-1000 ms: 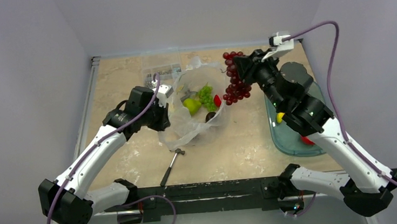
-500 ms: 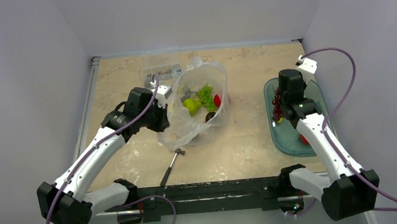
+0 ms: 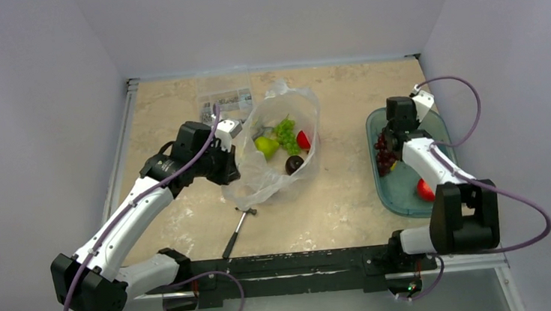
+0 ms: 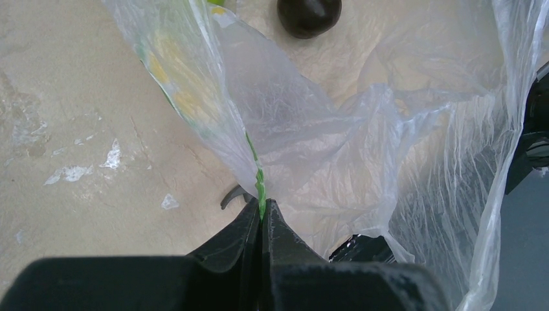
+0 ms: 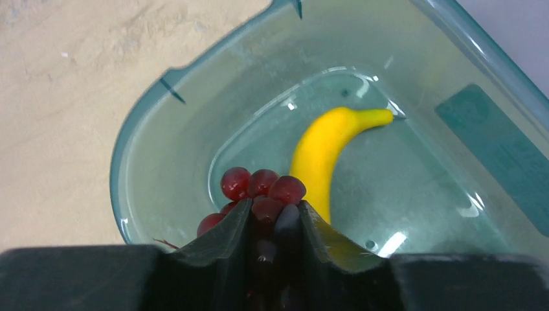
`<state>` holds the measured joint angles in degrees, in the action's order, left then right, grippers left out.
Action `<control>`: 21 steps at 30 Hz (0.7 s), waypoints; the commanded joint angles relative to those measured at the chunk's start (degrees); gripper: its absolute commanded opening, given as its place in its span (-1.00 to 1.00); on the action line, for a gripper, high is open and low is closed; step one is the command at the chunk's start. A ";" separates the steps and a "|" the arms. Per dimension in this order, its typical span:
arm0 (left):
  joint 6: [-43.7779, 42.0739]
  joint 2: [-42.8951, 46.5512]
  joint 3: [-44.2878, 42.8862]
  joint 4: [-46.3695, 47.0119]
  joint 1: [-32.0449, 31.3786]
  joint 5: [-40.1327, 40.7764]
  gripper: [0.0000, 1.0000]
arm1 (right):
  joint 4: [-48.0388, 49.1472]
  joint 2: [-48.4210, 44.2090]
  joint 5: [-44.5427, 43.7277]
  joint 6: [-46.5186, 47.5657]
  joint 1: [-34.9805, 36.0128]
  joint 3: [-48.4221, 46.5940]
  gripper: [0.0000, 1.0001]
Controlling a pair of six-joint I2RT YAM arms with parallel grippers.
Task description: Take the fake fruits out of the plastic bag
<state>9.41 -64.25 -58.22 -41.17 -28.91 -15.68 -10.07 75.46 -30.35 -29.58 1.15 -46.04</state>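
The plastic bag (image 3: 260,187) lies open at mid-table with a green grape bunch (image 3: 284,131), a green pear (image 3: 266,147), a red fruit (image 3: 302,139) and a dark plum (image 3: 293,164) inside. My left gripper (image 3: 229,163) is shut on the bag's left edge; in the left wrist view the jaws (image 4: 262,207) pinch a green-striped fold of the bag (image 4: 311,129), with the plum (image 4: 309,13) beyond. My right gripper (image 5: 272,210) is opening to let go of a dark red grape bunch (image 5: 262,184), low over the teal tray (image 5: 149,149) beside the yellow banana (image 5: 320,152).
The teal tray (image 3: 396,197) sits at the right and also holds a red fruit (image 3: 425,190). A hammer (image 3: 238,230) lies in front of the bag. A clear box of small parts (image 3: 224,96) stands at the back. Walls close in on three sides.
My right arm has carried the red grape bunch from beside the bag over to the tray and lowered it there. My left gripper has kept its hold on the bag.
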 commanded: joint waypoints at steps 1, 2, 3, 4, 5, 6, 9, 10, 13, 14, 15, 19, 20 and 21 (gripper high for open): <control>-0.27 0.81 0.21 1.79 0.02 -2.33 -1.00 | 1.73 5.61 -0.06 0.01 -0.96 -9.41 -0.20; -0.27 0.66 0.21 1.79 0.00 -2.53 -1.00 | 0.18 6.48 -0.50 0.45 -2.36 -11.03 -0.04; -0.26 0.54 0.20 1.80 -0.01 -2.78 -1.00 | -0.66 6.83 -0.61 1.28 -2.54 -12.31 0.09; -0.27 0.45 0.20 1.75 0.00 -2.92 -1.00 | -1.26 6.74 -0.21 2.14 -2.60 -13.00 0.20; -0.27 0.36 0.21 1.71 0.02 -3.02 -1.00 | -1.54 6.23 0.39 2.58 -2.56 -13.13 0.29; -0.27 0.27 0.21 1.74 0.06 -3.06 -1.00 | -1.57 5.44 1.16 2.89 -2.55 -12.84 0.35; -0.27 -0.08 0.06 1.94 0.02 -3.53 -1.00 | 0.01 1.48 4.98 4.39 -2.50 -10.30 0.40; -0.31 -0.21 -0.03 1.83 0.02 -3.73 -1.00 | 1.13 0.04 6.43 5.00 -2.44 -9.25 0.40; -0.29 -0.83 -0.32 1.66 -0.01 -4.14 -1.00 | 2.59 -3.51 13.01 6.64 -2.21 -7.25 0.42; -0.27 -0.99 -0.40 1.56 -0.01 -4.28 -1.00 | 2.61 -4.23 15.29 7.15 -2.07 -7.08 0.42; -0.27 -1.10 -0.45 1.53 0.07 -4.36 -1.00 | 2.34 -4.93 17.50 7.47 -2.03 -7.05 0.42; -0.27 -1.29 -0.41 1.46 0.03 -4.54 -1.00 | 1.84 -7.99 25.20 7.76 -0.15 -7.32 0.47; -0.27 -1.37 -0.44 1.47 0.04 -4.51 -1.00 | 2.03 -8.78 25.80 7.90 1.11 -7.57 0.52; -0.27 -1.46 -0.40 1.44 0.01 -4.45 -1.00 | 1.94 -9.32 26.01 8.06 2.61 -8.21 0.58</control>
<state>9.41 -65.67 -58.22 -41.21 -28.91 -18.81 -9.78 69.19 -12.08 -23.42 -0.16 -53.43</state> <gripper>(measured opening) 0.007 0.746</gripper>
